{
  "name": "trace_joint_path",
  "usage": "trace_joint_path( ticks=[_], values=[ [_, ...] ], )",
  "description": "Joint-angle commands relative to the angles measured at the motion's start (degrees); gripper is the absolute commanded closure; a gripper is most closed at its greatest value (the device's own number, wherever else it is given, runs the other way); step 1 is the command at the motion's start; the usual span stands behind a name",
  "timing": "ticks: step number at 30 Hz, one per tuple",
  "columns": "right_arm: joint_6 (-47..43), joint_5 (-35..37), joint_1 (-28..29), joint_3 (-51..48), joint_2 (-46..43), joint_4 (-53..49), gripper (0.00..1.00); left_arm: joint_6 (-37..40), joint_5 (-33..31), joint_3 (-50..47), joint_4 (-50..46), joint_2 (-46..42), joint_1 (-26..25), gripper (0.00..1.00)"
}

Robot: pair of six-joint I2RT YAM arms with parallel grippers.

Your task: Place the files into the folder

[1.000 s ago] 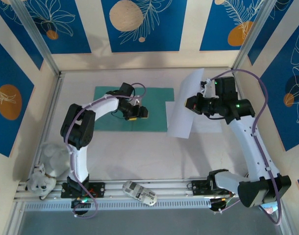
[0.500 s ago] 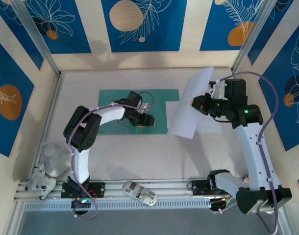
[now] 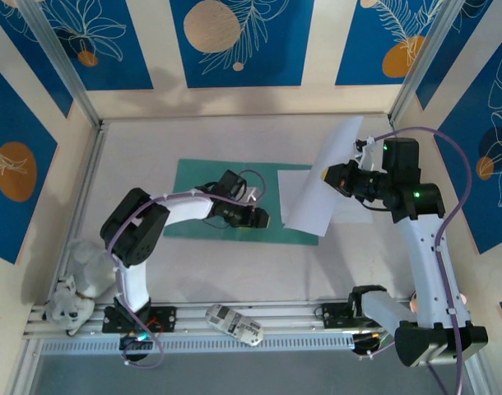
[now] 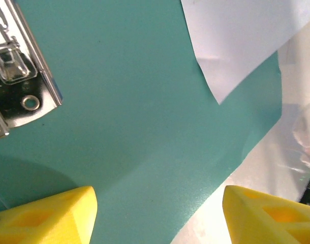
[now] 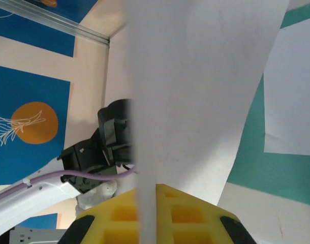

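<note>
Right end effector [image 3: 335, 178] aloft with sheet [image 3: 311, 200]

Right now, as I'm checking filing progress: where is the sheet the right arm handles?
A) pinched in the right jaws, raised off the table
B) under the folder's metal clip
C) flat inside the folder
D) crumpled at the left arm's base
A: the right gripper has its jaws shut on the white sheet, which stands tilted up off the table.

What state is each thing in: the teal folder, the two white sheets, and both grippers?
Teal-green card folder, open, lying flat.
Raised white paper sheet, tilted, held at one edge.
Second white paper sheet, lying flat, overlapping the folder.
Left gripper, open above the folder.
Right gripper, shut on the raised sheet.
</note>
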Motion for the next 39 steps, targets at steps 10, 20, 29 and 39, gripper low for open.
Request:
trace_joint_path(
  ticks=[10, 20, 29, 39],
  values=[
    [2.7, -7.1, 4.0, -1.8, 1.9, 12.3, 1.00, -2.6, -1.8, -1.4, -11.5, -16.3, 5.5, 0.31],
    [0.4, -6.9, 16.1, 3.4, 11.5, 23.0, 1.00, 2.2, -17.0, -6.9, -26.9, -28.2, 22.4, 0.15],
    [-7.2, -5.2, 27.7, 12.7, 26.1, 24.4, 1.00, 0.2, -15.2, -19.1, -19.5, -30.2, 29.9, 0.11],
    [-14.5, 14.3, 32.4, 20.3, 41.7, 17.6, 1.00, 1.3, -13.9, -22.1, -18.4, -30.9, 32.8, 0.11]
  ],
)
